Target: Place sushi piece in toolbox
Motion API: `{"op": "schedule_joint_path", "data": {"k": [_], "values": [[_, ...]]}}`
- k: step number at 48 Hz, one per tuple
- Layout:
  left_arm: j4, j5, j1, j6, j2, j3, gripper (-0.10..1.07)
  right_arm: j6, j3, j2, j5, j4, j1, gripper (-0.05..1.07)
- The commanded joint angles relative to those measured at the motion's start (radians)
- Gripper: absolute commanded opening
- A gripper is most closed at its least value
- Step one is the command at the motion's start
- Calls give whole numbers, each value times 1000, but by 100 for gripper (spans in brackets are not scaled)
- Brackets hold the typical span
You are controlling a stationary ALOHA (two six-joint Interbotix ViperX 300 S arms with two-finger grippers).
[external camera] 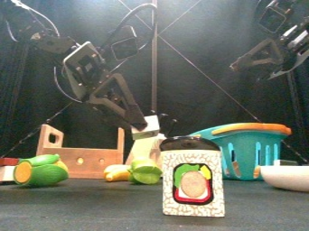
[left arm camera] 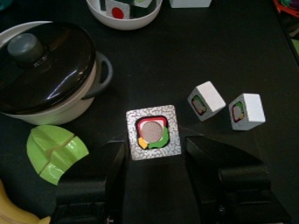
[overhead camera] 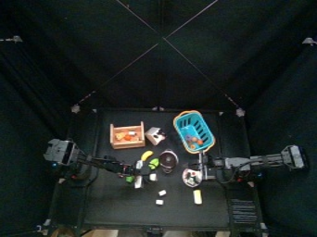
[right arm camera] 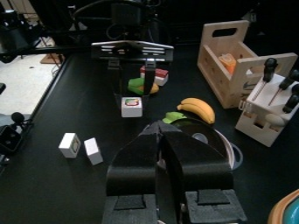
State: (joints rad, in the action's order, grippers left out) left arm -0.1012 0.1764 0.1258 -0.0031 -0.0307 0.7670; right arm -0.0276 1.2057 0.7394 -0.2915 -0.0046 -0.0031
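A sushi piece (left arm camera: pixel 155 133) with a white speckled rim and a red and green filling is held above the black table, between the jaws of my left gripper (left arm camera: pixel 159 149). That gripper is part open, one jaw on each side of the piece and gripping it. Another piece stands near and large in the front view (external camera: pixel 193 180). The toolbox (overhead camera: pixel 126 136), a tan wooden crate with a handle bar, stands at the back left (external camera: pixel 79 152); it also shows in the right wrist view (right arm camera: pixel 229 54). My right gripper (right arm camera: pixel 165 140) hangs shut over the table's right half, holding nothing.
Two more sushi pieces (left arm camera: pixel 208 98) (left arm camera: pixel 246 110) stand on the table. A black lidded pot (left arm camera: pixel 45 63), a lime wedge (left arm camera: pixel 52 150), a banana (right arm camera: pixel 198 109) and a white knife block (right arm camera: pixel 274 107) lie around. A teal basket (overhead camera: pixel 195 130) stands at the back right.
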Motion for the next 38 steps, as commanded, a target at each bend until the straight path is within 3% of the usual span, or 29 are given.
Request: {"op": "schedule_joint_path", "data": {"k": [1,17,30,38], "values": [[-3,11,-5,2,29,-9,70,-2,-11,0,-5,2,3,1],[-23,9,-15,2,190,26,70,-2,-5,0,-5,-3,3,1],[-192,6,-209,6,353,146,70,-3,0,-2,-2,6,8,1],[-181,5,-353,8,454,195,70,-2,0,-11,-2,0,11,1]]}}
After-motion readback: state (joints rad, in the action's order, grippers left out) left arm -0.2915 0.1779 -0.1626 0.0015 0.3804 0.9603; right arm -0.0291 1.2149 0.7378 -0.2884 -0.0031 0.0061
